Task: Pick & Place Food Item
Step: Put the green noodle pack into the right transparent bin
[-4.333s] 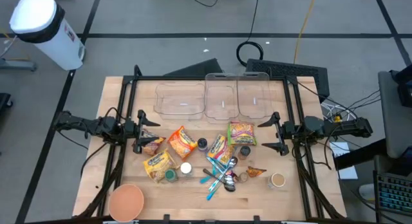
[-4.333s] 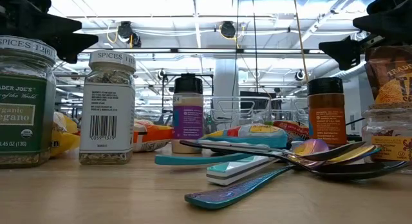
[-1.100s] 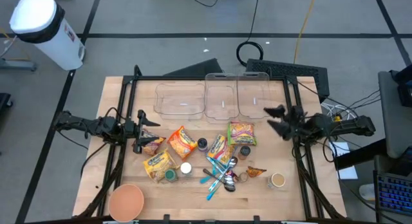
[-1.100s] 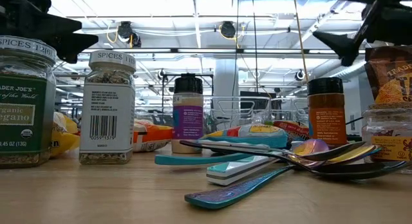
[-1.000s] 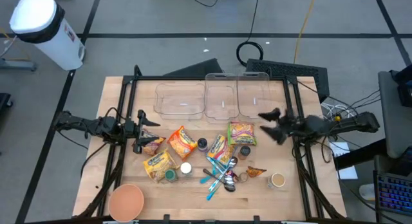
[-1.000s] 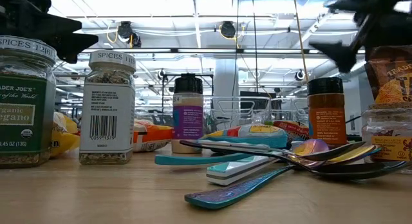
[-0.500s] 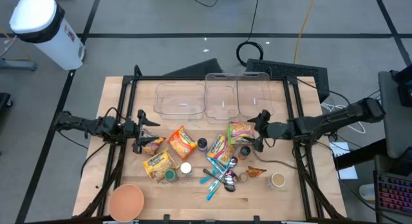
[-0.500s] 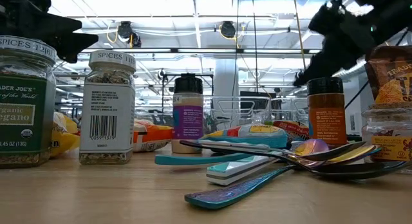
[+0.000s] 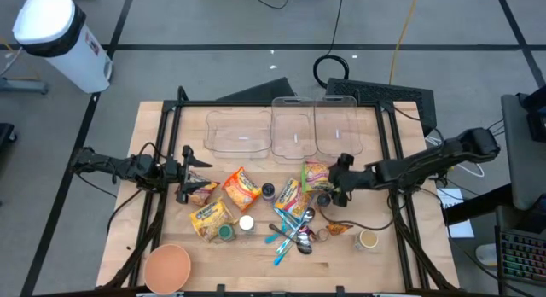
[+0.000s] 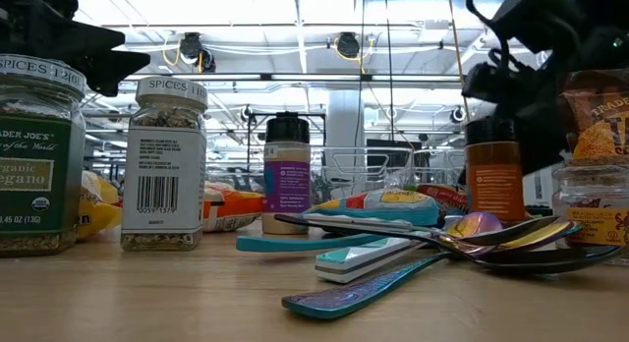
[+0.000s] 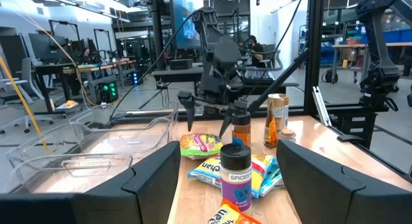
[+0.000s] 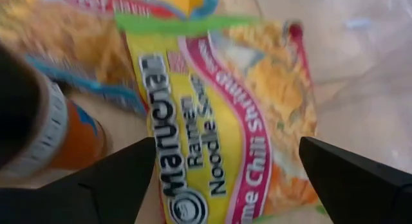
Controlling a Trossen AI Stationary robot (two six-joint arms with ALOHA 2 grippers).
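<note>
Ramen pack point(image 12: 219, 121) on table, R hand point(image 9: 334, 184) spread wide right above it; L hand point(image 9: 186, 174) parted, idle by snack bags.

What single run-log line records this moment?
right gripper: open, over ramen packet | left gripper: open, waiting at table's left | packet: not yet gripped

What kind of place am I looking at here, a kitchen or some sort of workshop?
Most likely a robotics lab or workshop, not a kitchen. A wooden table framed by black metal carries two robot arms; cables trail over the concrete floor; the left wrist view shows workbenches with monitors behind it.
</note>
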